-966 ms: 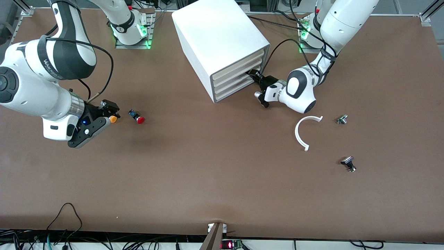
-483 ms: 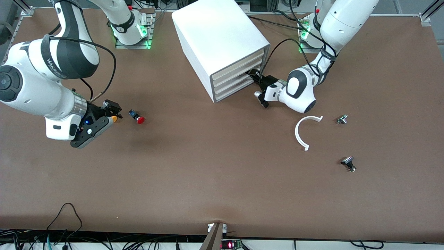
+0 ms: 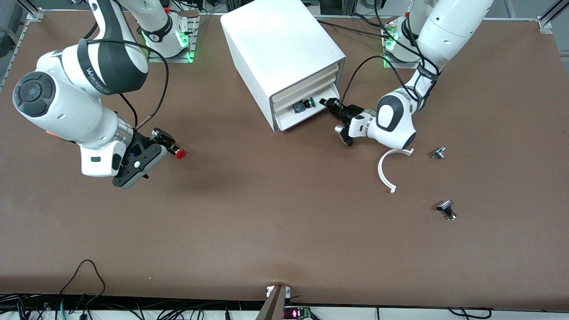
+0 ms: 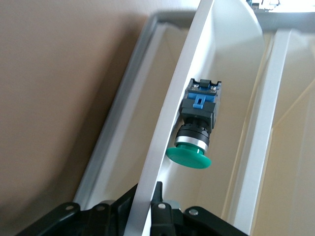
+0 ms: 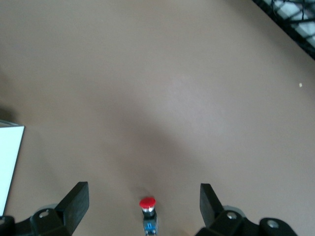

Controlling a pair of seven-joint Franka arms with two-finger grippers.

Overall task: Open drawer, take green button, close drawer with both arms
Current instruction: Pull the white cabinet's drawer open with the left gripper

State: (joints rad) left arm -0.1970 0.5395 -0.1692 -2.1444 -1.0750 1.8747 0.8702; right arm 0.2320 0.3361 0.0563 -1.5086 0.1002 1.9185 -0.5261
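Observation:
The white cabinet (image 3: 275,44) stands at the robots' edge of the table. Its lowest drawer (image 3: 306,116) is pulled partly out. The green-capped button (image 3: 306,104) lies on its side in it. My left gripper (image 3: 330,103) is shut on the drawer's front wall at the end toward the left arm. In the left wrist view its fingers (image 4: 160,194) pinch the white wall (image 4: 172,128), with the button (image 4: 196,129) just inside. My right gripper (image 3: 165,141) is open over the red-capped button (image 3: 179,154). The right wrist view shows that button (image 5: 147,209) between the spread fingers (image 5: 76,199).
A white C-shaped piece (image 3: 386,171) lies near the left arm's wrist. Two small metal parts (image 3: 438,153) (image 3: 446,209) lie toward the left arm's end. The orange-yellow-capped button is hidden under the right hand.
My left gripper has pulled the lowest drawer out, baring the green button. My right arm has moved toward the cabinet, over the red button, and now hides the orange-yellow one.

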